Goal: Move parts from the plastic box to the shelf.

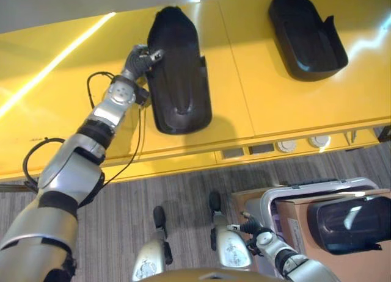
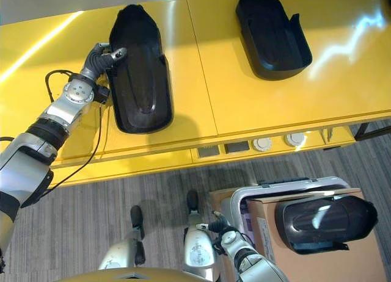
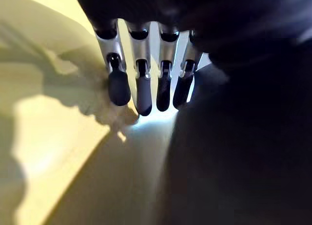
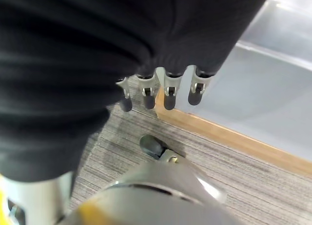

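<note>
Two parts on shelf: black moulded part upper centre, second black part upper right, the first with its far end raised, the second lying on the yellow shelf.
Left hand: fingers loosely curled at the nearer part's left edge, touching it; grip unclear.
Left arm: stretched up from lower left.
Right hand: lower right, fingers relaxed, holding nothing.
Plastic box: lower right, third black part on it.

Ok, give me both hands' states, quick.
Left hand: partly closed, curled fingers at the edge of the black moulded part on the yellow shelf.
Right hand: open, holding nothing, low beside the plastic box.
</note>
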Controlling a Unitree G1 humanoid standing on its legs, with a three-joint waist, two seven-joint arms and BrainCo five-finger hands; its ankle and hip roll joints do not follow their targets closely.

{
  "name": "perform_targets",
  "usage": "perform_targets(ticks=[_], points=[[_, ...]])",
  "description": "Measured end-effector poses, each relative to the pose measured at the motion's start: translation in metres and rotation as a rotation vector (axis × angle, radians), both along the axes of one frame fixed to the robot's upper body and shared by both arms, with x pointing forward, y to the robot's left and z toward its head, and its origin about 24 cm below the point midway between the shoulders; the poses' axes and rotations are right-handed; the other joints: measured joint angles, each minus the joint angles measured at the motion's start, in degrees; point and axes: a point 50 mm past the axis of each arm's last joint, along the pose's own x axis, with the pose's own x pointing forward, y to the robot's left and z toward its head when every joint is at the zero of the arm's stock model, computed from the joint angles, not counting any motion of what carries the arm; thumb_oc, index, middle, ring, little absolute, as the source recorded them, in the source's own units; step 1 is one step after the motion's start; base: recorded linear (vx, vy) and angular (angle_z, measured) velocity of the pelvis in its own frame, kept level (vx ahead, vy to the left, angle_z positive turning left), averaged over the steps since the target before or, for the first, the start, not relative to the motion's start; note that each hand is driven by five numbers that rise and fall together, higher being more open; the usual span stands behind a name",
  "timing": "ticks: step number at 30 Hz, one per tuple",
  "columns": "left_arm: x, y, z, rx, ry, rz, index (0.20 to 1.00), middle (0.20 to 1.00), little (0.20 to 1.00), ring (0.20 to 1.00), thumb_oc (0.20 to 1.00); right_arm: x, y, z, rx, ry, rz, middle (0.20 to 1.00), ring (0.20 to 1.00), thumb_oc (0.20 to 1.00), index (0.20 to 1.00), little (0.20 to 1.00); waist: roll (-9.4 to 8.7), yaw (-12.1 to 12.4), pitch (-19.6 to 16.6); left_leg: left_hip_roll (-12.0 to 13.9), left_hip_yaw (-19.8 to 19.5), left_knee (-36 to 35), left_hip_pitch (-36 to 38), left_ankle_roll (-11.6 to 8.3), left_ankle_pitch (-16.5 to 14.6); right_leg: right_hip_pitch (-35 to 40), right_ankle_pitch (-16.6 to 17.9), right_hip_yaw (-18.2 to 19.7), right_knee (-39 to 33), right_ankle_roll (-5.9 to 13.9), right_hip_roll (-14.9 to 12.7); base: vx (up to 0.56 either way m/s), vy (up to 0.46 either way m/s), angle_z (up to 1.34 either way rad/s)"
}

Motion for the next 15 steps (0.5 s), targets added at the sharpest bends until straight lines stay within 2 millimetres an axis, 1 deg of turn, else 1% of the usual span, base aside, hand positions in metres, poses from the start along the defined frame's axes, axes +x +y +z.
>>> perform_targets(ticks=[6, 11, 15], points=[[0.0002, 0.0012, -0.0007, 0.051, -0.023, 0.039, 1.0, 1.0, 1.0, 1.0, 1.0, -0.0007, -0.0006, -0.0004, 0.013, 0.0, -0.026, 1.0, 1.0, 1.0, 1.0, 1.0, -0.03, -0.16, 0.0, -0.01, 0.5, 0.0, 0.34, 0.09, -0.23, -0.01, 0.1, 0.58, 0.01, -0.1, 0.04, 0.01, -0.005, -0.04], [0.0004, -0.0062, -0.0025, 0.046, -0.047, 0.069, 1.0, 1.0, 1.0, 1.0, 1.0, -0.0027, -0.0016, -0.0016, 0.022, 0.008, -0.051, 1.0, 1.0, 1.0, 1.0, 1.0, -0.14, 0.04, -0.02, -0.01, 0.48, 0.0, 0.33, 0.09, -0.23, 0.0, -0.09, 0.57, 0.01, 0.14, 0.02, 0.0, 0.0, 0.0], [0.0006, -0.0068, -0.0013, 0.031, -0.055, 0.086, 1.0, 1.0, 1.0, 1.0, 1.0, -0.0027, -0.0003, -0.0019, 0.024, 0.008, -0.051, 1.0, 1.0, 1.0, 1.0, 1.0, -0.37, -0.1, -0.13, -0.01, 0.46, 0.0, 0.34, 0.1, -0.23, 0.02, 0.07, 0.56, 0.01, -0.07, 0.01, 0.0, 0.0, 0.0]])
